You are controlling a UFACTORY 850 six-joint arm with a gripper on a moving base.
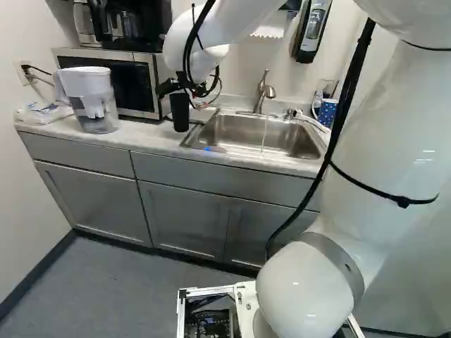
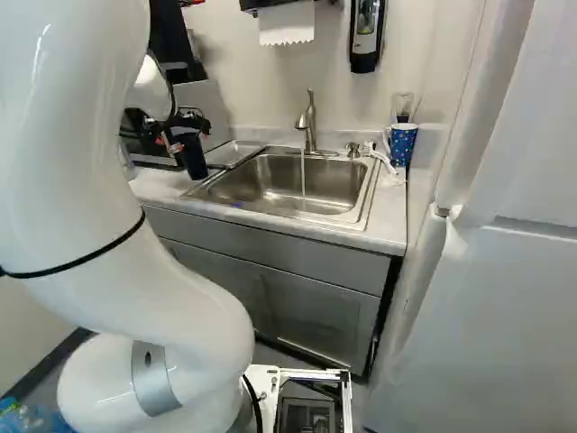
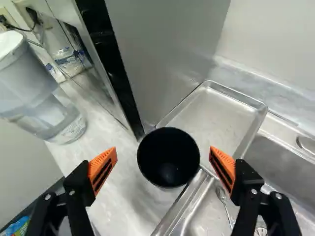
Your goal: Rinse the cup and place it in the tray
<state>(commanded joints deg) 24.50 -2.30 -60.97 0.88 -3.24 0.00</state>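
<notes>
While water (image 2: 303,176) runs into the sink (image 2: 243,185), the tool (image 1: 186,86) stands wide open around the dark cup (image 3: 168,169), gripping nothing. The cup seems to stand on the table (image 3: 120,184), just beside the tray (image 3: 211,118)

The tabletop (image 1: 151,141) is pale with soft gray marks. At the left of the left base view, a clear bag (image 1: 44,113) lies beside a water jug (image 1: 97,102). Next come a microwave (image 1: 128,88), a tall black cup (image 3: 168,157) and a flat metal tray (image 3: 211,118). A shiny sink (image 2: 270,185) is set in. Past it stands a blue dotted cup (image 2: 403,144).
</notes>
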